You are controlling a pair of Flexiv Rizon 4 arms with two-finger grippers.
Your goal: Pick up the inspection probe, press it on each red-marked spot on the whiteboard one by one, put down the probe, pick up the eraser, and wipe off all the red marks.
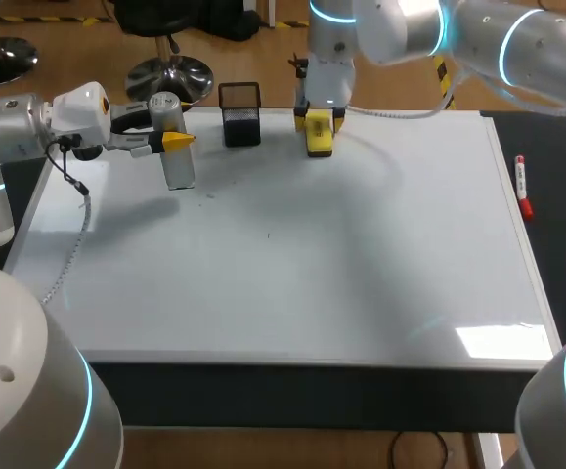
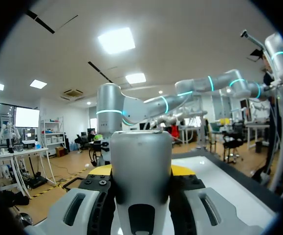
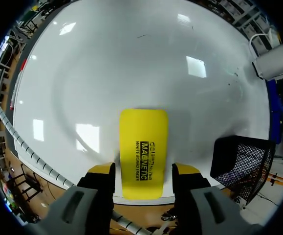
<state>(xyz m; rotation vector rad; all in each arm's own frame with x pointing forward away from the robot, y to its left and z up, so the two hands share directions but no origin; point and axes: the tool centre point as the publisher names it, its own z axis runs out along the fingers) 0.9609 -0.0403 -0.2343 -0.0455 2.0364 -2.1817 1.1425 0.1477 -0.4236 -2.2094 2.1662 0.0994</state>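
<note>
The inspection probe (image 1: 175, 147), a silver-white cylinder, stands upright at the whiteboard's (image 1: 312, 274) far left, and my left gripper (image 1: 177, 140) is shut on it from the side. In the left wrist view the probe (image 2: 141, 166) fills the space between the fingers. The yellow eraser (image 1: 319, 145) lies flat at the board's far edge. My right gripper (image 3: 143, 171) straddles the eraser (image 3: 143, 147), open, with a narrow gap on each side. I see no red marks on the whiteboard (image 3: 131, 63). The probe (image 3: 273, 61) also shows in the right wrist view.
A black mesh holder (image 1: 240, 114) stands at the far edge between the two grippers, close beside the eraser (image 3: 241, 164). A red marker (image 1: 522, 186) lies on the dark strip right of the board.
</note>
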